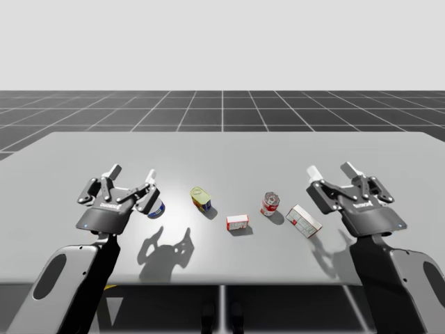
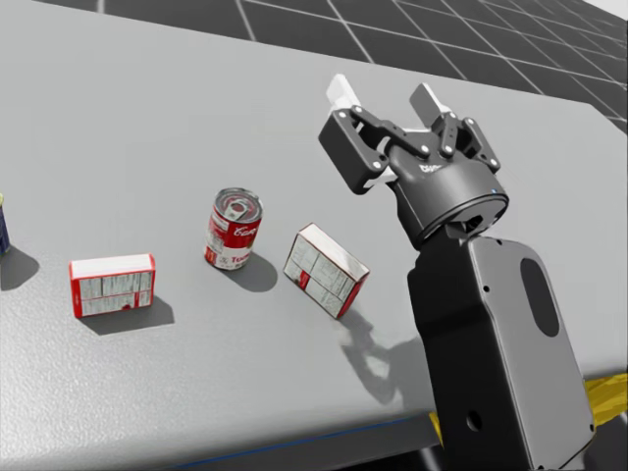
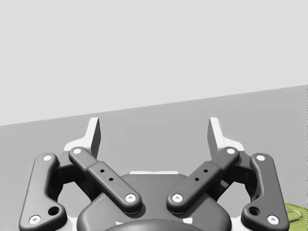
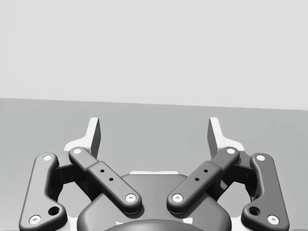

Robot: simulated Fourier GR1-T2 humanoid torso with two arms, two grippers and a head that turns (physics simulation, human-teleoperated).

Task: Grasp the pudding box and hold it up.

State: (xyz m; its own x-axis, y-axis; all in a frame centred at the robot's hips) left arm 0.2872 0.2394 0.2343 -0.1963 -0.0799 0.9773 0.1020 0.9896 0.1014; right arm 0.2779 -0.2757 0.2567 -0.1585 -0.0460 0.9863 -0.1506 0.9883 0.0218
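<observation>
Two red-and-white boxes lie on the grey table. The larger, flat box [image 1: 304, 220] [image 2: 326, 270] sits just left of my right gripper [image 1: 331, 169] [image 2: 385, 95], which hovers open above the table, apart from the box. The smaller box [image 1: 237, 222] [image 2: 112, 285] rests near the table's middle. I cannot tell from the print which one is the pudding box. My left gripper [image 1: 132, 172] [image 3: 154, 132] is open over the table's left part with nothing between its fingers. My right gripper [image 4: 154, 132] has bare table ahead of it.
A red soup can [image 1: 270, 203] [image 2: 234, 229] stands between the two boxes. A yellow-green tin [image 1: 201, 198] lies left of the smaller box, and a blue can [image 1: 156, 207] stands close beside my left gripper. The table's front edge [image 1: 222, 284] runs near both arms.
</observation>
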